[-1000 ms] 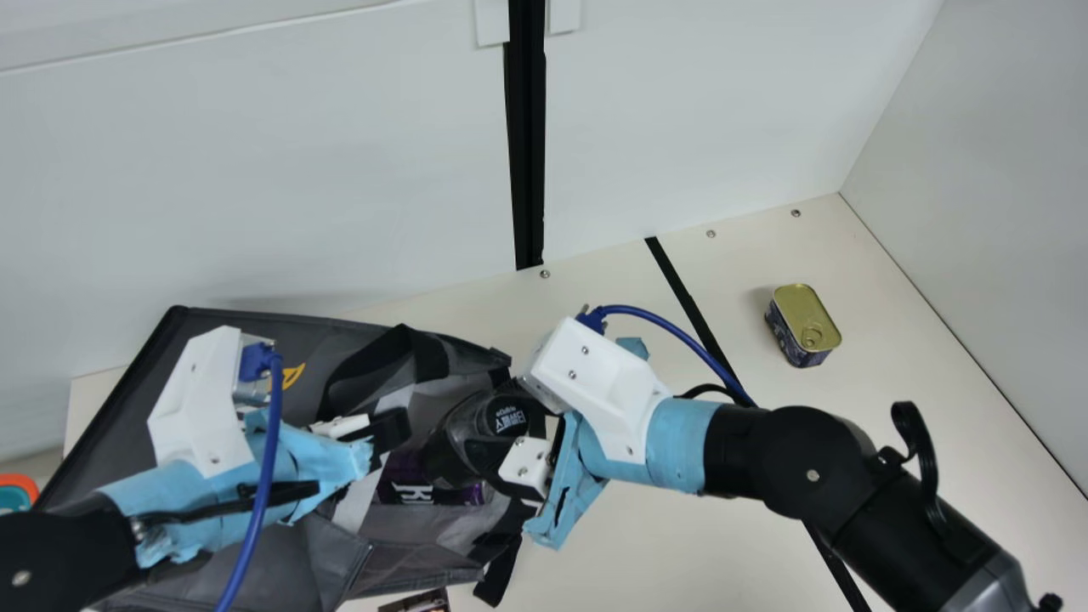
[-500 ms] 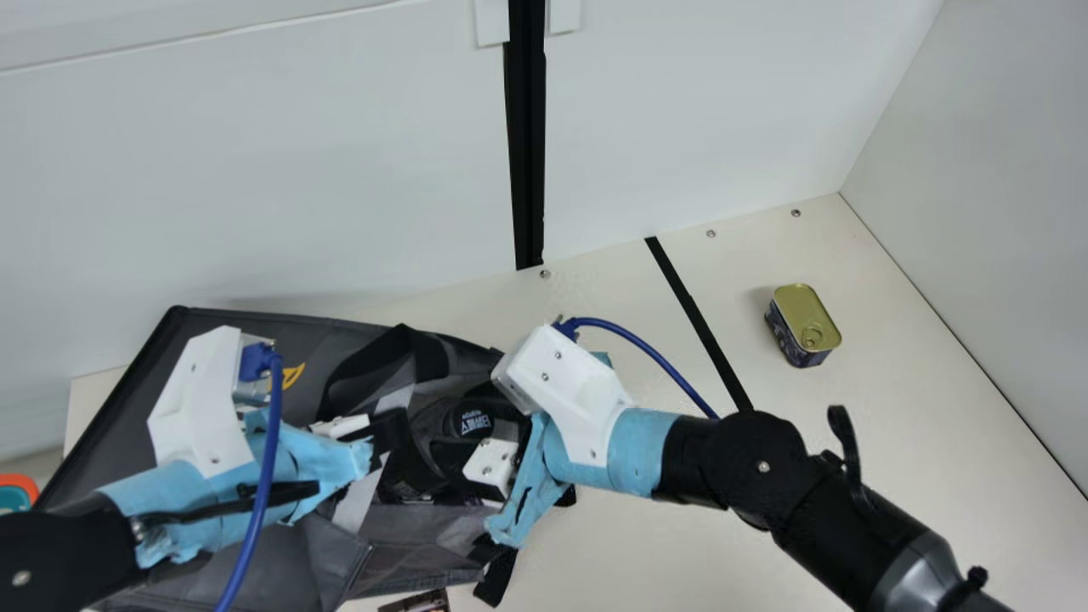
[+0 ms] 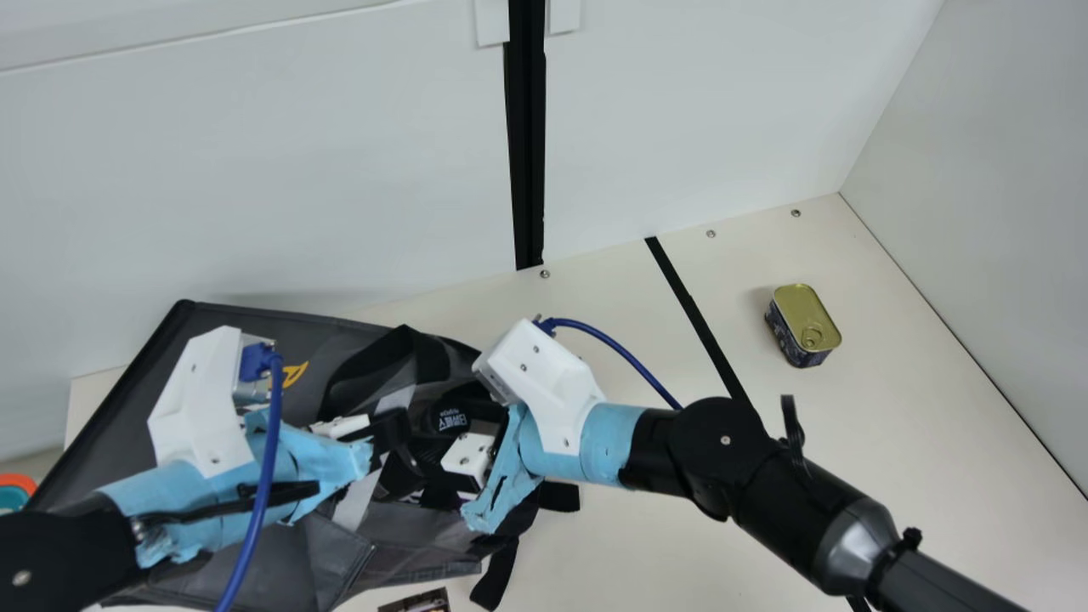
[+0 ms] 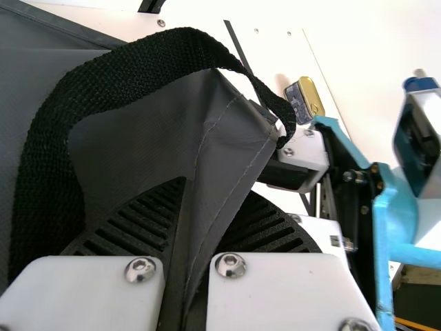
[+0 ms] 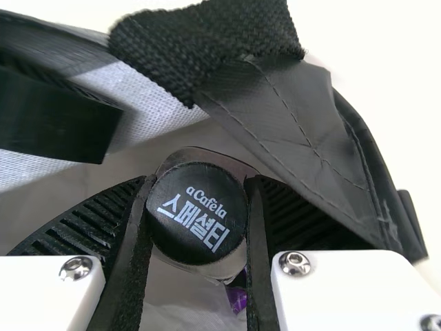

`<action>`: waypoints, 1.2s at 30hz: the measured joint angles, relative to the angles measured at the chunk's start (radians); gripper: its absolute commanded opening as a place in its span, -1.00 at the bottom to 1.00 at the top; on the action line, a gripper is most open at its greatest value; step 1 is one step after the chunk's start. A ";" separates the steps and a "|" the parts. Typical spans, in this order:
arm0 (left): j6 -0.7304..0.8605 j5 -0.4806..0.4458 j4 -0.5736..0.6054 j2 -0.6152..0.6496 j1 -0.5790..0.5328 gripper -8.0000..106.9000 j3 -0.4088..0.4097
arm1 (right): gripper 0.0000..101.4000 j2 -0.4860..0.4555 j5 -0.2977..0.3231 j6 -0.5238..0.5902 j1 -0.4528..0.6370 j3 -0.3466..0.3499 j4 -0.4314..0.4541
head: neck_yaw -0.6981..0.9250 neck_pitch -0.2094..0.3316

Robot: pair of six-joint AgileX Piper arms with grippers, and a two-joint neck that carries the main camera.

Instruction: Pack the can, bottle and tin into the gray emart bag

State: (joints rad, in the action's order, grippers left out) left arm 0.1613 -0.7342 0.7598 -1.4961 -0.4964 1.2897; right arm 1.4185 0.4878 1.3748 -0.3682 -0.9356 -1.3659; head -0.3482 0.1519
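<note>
The gray bag (image 3: 323,569) lies open at the left of the main view. My left gripper (image 3: 395,429) is shut on its edge; in the left wrist view the gripper (image 4: 189,227) pinches the fabric (image 4: 151,131). At the bag's mouth is my right gripper (image 3: 433,455), shut on the black-capped bottle (image 3: 452,416). In the right wrist view the gripper (image 5: 198,207) clasps the bottle (image 5: 196,214) just below its cap, inside the bag (image 5: 296,131). A purple bit of the can (image 5: 236,298) peeks out beneath. Upright on the table's right side stands the gold-lidded tin (image 3: 806,327).
A dark printed item (image 3: 416,602) lies at the main view's bottom edge, and an orange-and-teal object (image 3: 15,491) at its left edge. Black straps (image 3: 497,569) hang from the bag's right side. A black strip (image 3: 697,319) crosses the table between bag and tin.
My right gripper has moved left with the bottle, farther into the bag. The bag's right side and straps have shifted a little; the left arm has kept still.
</note>
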 measured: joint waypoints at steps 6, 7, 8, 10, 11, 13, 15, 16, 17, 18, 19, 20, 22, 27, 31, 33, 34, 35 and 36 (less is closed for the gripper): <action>0.000 0.000 0.000 0.000 0.000 -0.68 0.000 | -1.00 0.043 0.013 0.057 -0.010 -0.006 -0.069 | 0.000 0.000; 0.000 0.000 0.000 0.000 0.000 -0.68 0.000 | -1.00 0.049 0.018 0.069 -0.011 -0.008 -0.074 | 0.000 0.000; 0.000 0.000 0.000 0.000 0.000 -0.68 0.000 | -1.00 0.059 0.021 0.079 -0.013 -0.010 -0.085 | 0.000 0.000; 0.000 0.000 0.000 0.000 0.000 -0.68 0.000 | -1.00 0.074 0.025 0.095 -0.016 -0.015 -0.102 | 0.000 0.000; 0.000 0.000 0.000 0.000 0.000 -0.68 0.000 | -1.00 0.083 0.025 0.105 -0.018 -0.018 -0.108 | 0.000 0.000; 0.000 0.000 0.000 0.000 0.000 -0.68 0.000 | -1.00 0.101 0.019 0.125 -0.019 -0.022 -0.110 | 0.000 0.000; 0.000 0.000 0.000 0.000 0.000 -0.68 0.000 | -1.00 0.117 0.014 0.134 -0.021 -0.030 -0.122 | 0.000 0.000; 0.000 0.000 0.000 0.000 0.000 -0.68 0.000 | -1.00 0.122 0.014 0.136 -0.022 -0.033 -0.131 | 0.000 0.000; 0.000 0.000 0.000 0.000 0.000 -0.68 0.000 | -1.00 0.127 0.015 0.141 -0.022 -0.037 -0.139 | 0.000 0.000; 0.000 0.000 0.000 0.000 0.000 -0.68 0.000 | -1.00 0.134 0.018 0.149 -0.022 -0.041 -0.145 | 0.000 0.000; 0.000 0.000 0.000 0.000 0.000 -0.68 0.000 | -1.00 0.138 0.018 0.155 -0.022 -0.041 -0.149 | 0.000 0.000; 0.000 0.000 0.000 0.000 0.000 -0.68 0.000 | -1.00 0.144 0.020 0.159 -0.022 -0.043 -0.152 | 0.000 0.000; 0.000 0.000 0.000 0.000 0.000 -0.68 0.000 | -0.87 0.153 0.026 0.165 -0.022 -0.048 -0.160 | 0.000 0.000; 0.000 0.000 0.000 0.000 0.000 -0.68 0.000 | -0.54 0.165 0.029 0.173 -0.022 -0.050 -0.173 | 0.000 0.000; 0.000 0.000 0.000 0.000 0.000 -0.68 0.000 | -0.27 0.170 0.029 0.173 -0.020 -0.055 -0.173 | 0.000 0.000; 0.000 0.000 0.000 0.000 0.000 -0.68 0.000 | -0.14 0.173 0.030 0.169 -0.019 -0.057 -0.173 | 0.000 0.000; 0.000 0.000 0.000 0.000 0.000 -0.68 0.000 | -0.08 0.173 0.031 0.168 -0.019 -0.058 -0.171 | 0.000 0.000; 0.000 0.000 0.000 0.000 0.000 -0.68 0.000 | -0.01 0.173 0.031 0.166 -0.019 -0.059 -0.171 | 0.000 0.000; 0.000 0.000 0.000 0.000 0.000 -0.68 0.000 | 0.05 0.173 0.031 0.164 -0.018 -0.059 -0.171 | 0.000 0.000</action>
State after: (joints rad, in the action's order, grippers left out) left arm 0.1613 -0.7342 0.7598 -1.4961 -0.4964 1.2897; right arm 1.5912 0.5189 1.5387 -0.3862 -0.9945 -1.5371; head -0.3482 0.1519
